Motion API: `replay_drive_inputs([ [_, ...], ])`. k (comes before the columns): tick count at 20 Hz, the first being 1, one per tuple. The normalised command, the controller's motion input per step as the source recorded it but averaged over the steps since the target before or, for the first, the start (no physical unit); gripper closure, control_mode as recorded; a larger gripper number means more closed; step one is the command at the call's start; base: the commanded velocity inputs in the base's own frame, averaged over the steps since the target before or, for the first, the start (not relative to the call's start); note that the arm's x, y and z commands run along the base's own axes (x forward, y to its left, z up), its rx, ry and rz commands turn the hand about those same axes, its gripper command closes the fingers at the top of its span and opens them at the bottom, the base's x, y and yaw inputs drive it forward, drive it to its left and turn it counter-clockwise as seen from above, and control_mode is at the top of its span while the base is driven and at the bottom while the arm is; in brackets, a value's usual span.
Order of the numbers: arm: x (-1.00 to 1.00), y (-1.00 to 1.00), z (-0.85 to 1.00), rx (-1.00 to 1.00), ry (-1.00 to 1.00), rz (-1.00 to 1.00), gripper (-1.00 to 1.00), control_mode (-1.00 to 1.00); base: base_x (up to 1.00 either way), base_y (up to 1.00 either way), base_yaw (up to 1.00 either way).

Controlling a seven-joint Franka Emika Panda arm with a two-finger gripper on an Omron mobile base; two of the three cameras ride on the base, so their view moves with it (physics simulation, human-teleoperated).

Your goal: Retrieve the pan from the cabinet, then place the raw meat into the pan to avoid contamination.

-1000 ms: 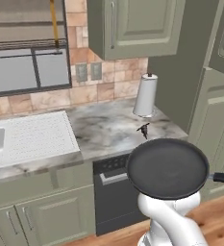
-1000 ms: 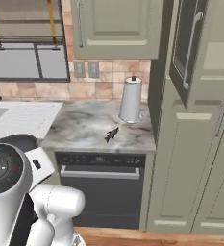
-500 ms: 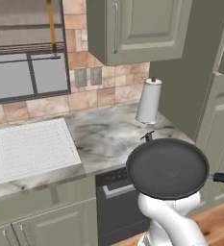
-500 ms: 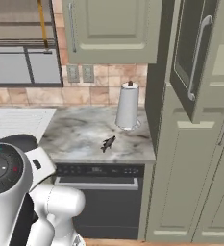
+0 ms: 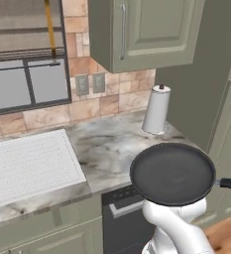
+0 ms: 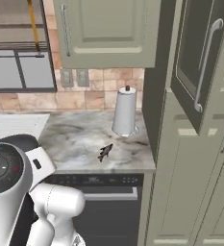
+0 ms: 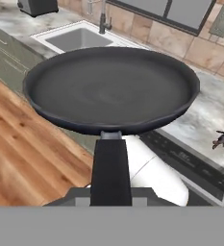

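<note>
Left base view has the pan (image 5: 172,172) level in the air, hiding the counter's (image 5: 107,149) front edge, its handle cut off at the right. Hand view shows the gripper clamped on that handle, fingertips hidden beneath it. The fish (image 6: 105,152) lies on the counter in front of the paper-towel roll (image 6: 124,111).
</note>
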Motion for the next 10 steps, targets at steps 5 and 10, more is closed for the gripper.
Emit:
replay_drive_inputs([
  [5, 0.00, 0.00, 0.00, 0.00, 0.00, 0.00, 1.00, 1.00, 0.36, 0.32, -0.09],
  [10, 0.00, 0.00, 0.00, 0.00, 0.00, 0.00, 1.00, 1.00, 0.39, 0.32, -0.09],
])
